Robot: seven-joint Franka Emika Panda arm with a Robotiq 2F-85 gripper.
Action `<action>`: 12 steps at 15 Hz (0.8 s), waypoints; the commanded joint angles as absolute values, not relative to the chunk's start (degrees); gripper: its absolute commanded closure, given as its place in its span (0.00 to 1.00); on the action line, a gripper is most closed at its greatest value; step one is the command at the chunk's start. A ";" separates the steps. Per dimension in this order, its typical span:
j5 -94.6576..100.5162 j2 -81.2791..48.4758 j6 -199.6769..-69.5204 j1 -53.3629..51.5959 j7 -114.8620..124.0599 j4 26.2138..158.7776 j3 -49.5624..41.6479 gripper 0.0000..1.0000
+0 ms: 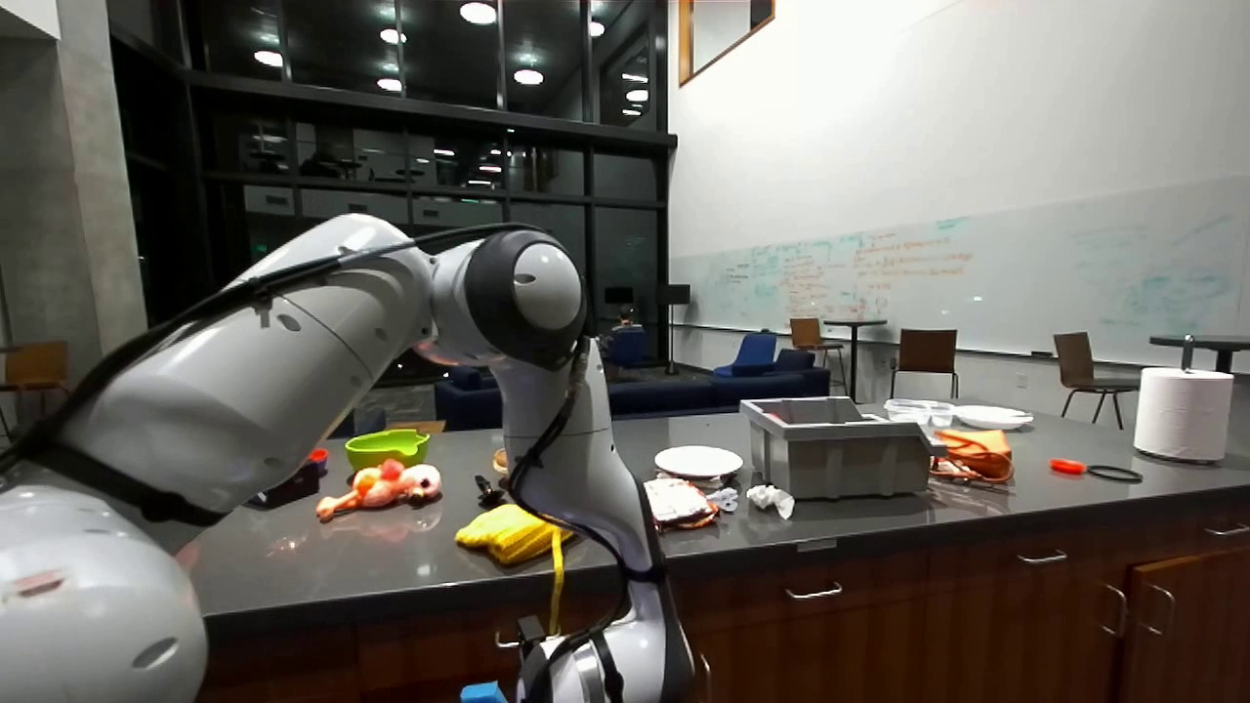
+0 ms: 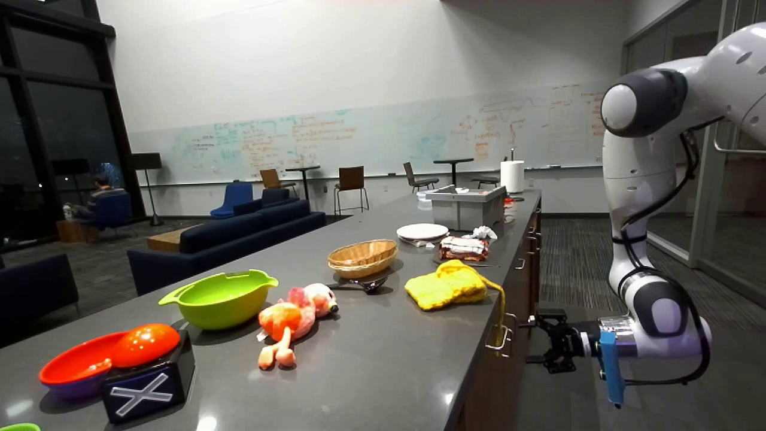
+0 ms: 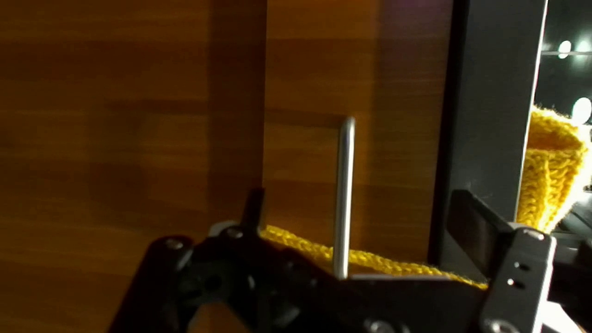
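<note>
End effector (image 2: 532, 336) hangs just off the front side of the surface (image 2: 383, 353), lower than its top, fingers (image 3: 476, 231) spread well apart. It faces a metal drawer handle (image 3: 344, 194); wrist cam shows the handle btwn the 2 fingers, & in an ext. view the tips look just short of it, tho contact is hard to judge. Handle's on a brown wood drawer front (image 3: 310, 60), under the surface's dark edge. Yellow cord (image 3: 388, 262) passes behind the handle; can't tell if it's tied there. Cord hangs over the edge from a yellow knit item (image 2: 446, 287) lying nr the front. Also on the surface, in an ext. view: pink/orange plush bird (image 2: 293, 320), lime bowl (image 2: 221, 311) just beside it, black ladle (image 2: 371, 285) by a wicker basket (image 2: 362, 269), red/white packet (image 2: 464, 248) past the knit item, then white plate (image 2: 422, 231) & grey bin (image 2: 461, 212) w/ crumpled paper (image 2: 482, 233) nr its base. Paper towel roll (image 2: 512, 176) stands farther back. Nr end: black box (image 2: 173, 389) w/ white X, orange dome (image 2: 145, 345) on top. Bkgd: marked-up whiteboard (image 2: 383, 137), blue sofa (image 2: 245, 230).
</note>
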State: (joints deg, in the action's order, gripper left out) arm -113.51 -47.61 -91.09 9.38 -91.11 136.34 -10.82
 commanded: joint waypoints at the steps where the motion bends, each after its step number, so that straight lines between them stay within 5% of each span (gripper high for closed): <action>1: -116.09 -51.71 -86.68 9.31 -94.16 135.60 -10.99 0.00; 12: -120.22 -51.46 -82.93 6.34 -96.23 135.62 -10.53 0.00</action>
State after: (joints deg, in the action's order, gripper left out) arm -118.28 -52.44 -83.97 7.58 -95.45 135.02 -10.57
